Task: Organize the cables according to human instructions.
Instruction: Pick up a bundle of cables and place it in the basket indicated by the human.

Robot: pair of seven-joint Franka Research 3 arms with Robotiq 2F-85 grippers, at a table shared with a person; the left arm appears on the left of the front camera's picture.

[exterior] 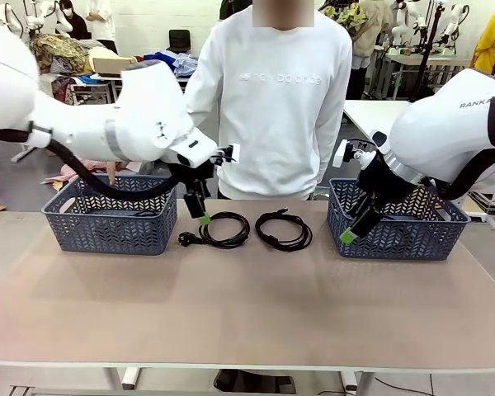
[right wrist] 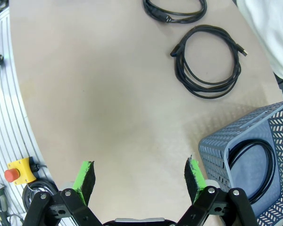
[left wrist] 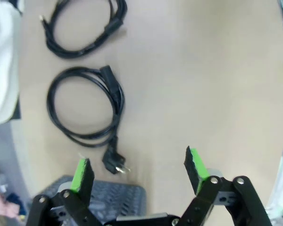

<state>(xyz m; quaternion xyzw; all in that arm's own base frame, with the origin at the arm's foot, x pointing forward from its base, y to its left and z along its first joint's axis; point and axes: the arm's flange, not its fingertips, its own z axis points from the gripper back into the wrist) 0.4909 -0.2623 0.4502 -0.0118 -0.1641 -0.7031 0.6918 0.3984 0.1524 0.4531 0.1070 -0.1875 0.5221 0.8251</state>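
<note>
two open grippers hang over a table of coiled cables

a blue-grey plastic basket with a herringbone lattice wall, the left basket (exterior: 107,233), stands on the robot's left part of a smooth beige table (exterior: 247,322), and everything here is placed from it. just to that basket's right lies the plugged coil (exterior: 228,244), a thin black cord wound in a round loop, flat on the tabletop. its chunky black plug lies just beside the basket's near corner. farther right of the basket, near the first loop but apart from it, lies the second coil (exterior: 282,246), another thin black cord in a flat round loop, ending in small slim connectors. well apart from the left basket, beyond both loops, stands a matching blue-grey lattice basket, the right basket (exterior: 404,241). the right wrist view shows a third coil (right wrist: 271,162) of black cord lying inside it.

the left gripper (exterior: 202,216), black with green pads, hangs above the gap between the left basket and the plugged coil, over the loop's edge nearest the basket. its fingers are spread wide and hold nothing. the right gripper (exterior: 351,233) hangs far from the left basket, high by the right basket's near corner, its fingers likewise wide apart and empty. a person in a white sweatshirt (exterior: 272,99) stands at the table's far side, farther back than the left basket and in line with the two loops.
</note>
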